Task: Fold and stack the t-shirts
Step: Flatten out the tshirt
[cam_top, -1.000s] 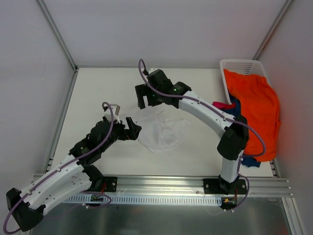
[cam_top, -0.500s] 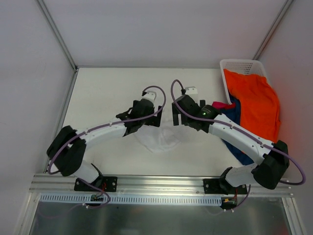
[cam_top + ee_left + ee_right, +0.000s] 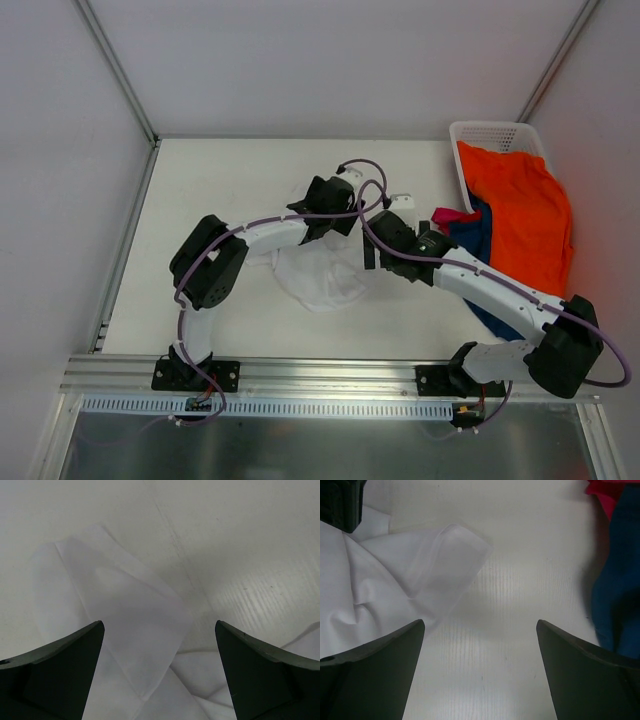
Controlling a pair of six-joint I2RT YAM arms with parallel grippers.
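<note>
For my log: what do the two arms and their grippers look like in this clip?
Both the left arm and right arm have white links with black joints; a purple cable runs along each. A green light glows near the right wrist. The left gripper and right gripper have dark wedge-shaped fingers.

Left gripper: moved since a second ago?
Yes. The left gripper swung right and up the frame, toward the basket, and is now over the white t-shirt's far edge.
</note>
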